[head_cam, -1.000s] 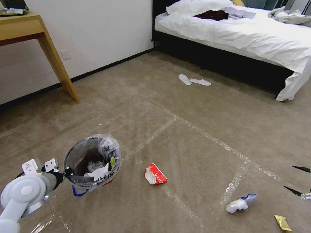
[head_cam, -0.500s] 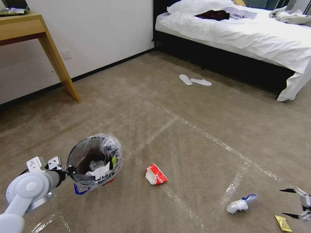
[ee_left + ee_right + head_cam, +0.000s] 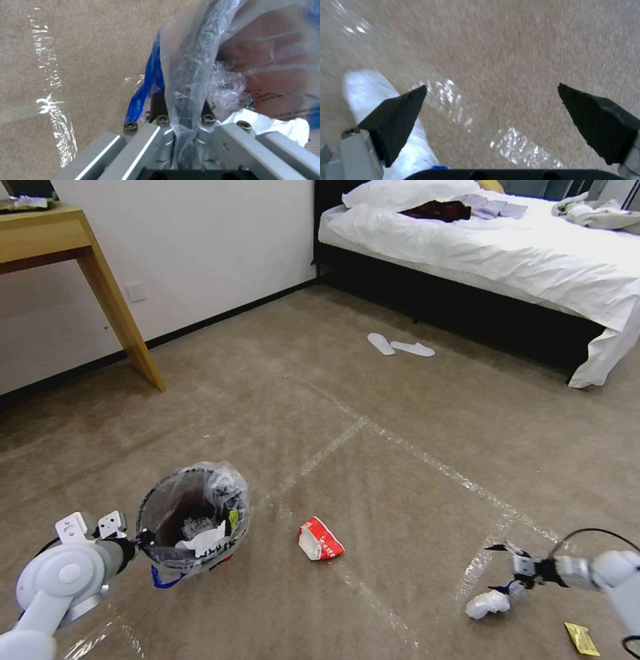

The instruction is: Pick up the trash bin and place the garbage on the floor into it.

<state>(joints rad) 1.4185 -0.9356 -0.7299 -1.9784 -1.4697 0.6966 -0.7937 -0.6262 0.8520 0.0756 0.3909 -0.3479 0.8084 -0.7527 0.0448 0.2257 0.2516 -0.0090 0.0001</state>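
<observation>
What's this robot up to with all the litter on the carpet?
It is tidying up. Its left gripper is clamped on the rim of a small trash bin, which already has tissue inside. Its right gripper is open, reaching low over a white and blue wad on the floor. A red and white carton and a yellow packet lie on the carpet too.

White wall (image 3: 200, 247) w/ dark strip at bottom. Brown carpet (image 3: 413, 407) w/ shiny tape lines (image 3: 427, 463). Wood table (image 3: 73, 253) at far left. Bed (image 3: 507, 253) w/ white sheets at back right. Two white slippers (image 3: 399, 345) near bed.
</observation>
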